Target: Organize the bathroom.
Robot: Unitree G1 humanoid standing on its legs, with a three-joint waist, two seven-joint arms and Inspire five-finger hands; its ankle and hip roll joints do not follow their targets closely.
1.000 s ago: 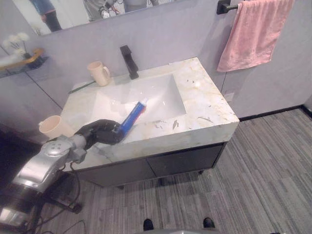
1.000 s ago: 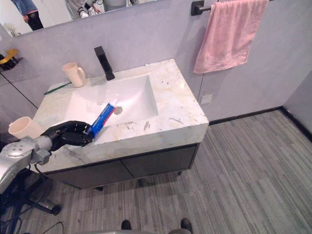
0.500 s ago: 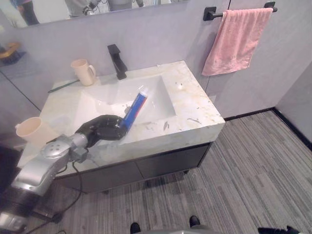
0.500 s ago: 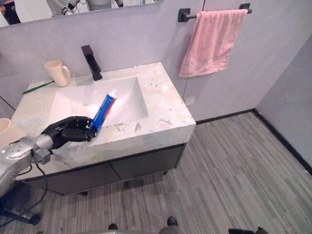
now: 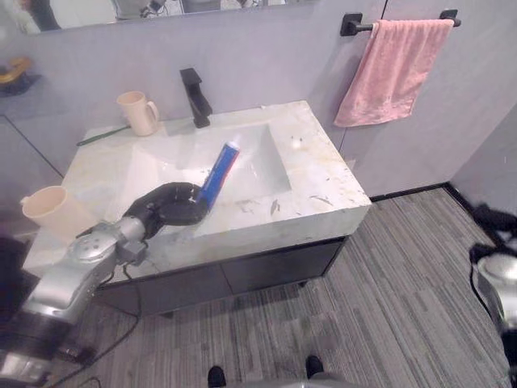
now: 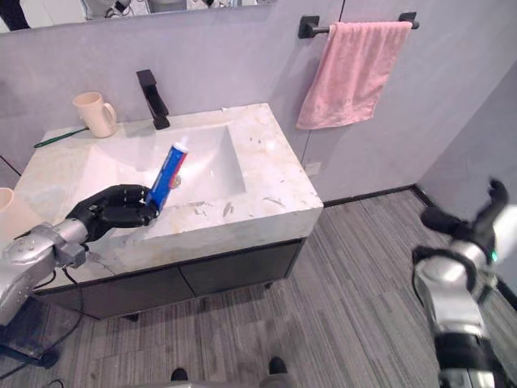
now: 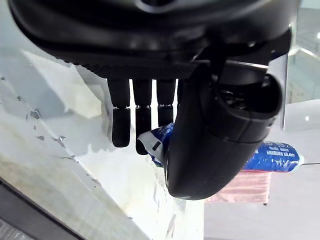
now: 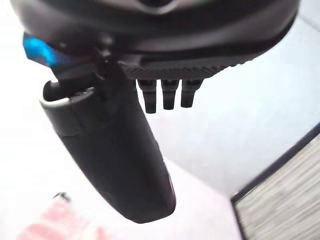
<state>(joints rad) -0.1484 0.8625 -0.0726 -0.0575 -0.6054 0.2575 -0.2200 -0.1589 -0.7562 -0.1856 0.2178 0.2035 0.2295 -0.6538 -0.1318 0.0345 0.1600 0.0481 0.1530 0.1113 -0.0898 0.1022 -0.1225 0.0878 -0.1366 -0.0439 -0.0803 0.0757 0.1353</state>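
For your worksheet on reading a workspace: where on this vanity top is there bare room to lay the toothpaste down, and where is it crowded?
Bare stone lies right of the sink basin, out to the countertop edge below the pink towel. The back left is crowded: mug, toothbrush, faucet. The front left holds a cup and the left hand gripping the toothpaste.

A grey wall (image 5: 266, 56) runs behind a vanity with a pale marble top (image 5: 319, 174) and a white sunken basin (image 5: 258, 162). Dark cabinet doors (image 5: 275, 267) sit below the top. A black tap (image 5: 194, 97) stands at the back of the basin. A mirror (image 5: 73, 10) hangs above on the wall. The floor (image 5: 388, 307) is grey striped planks, with a dark skirting (image 5: 408, 191) along the wall's foot. A black rail (image 5: 355, 24) is fixed high on the wall.
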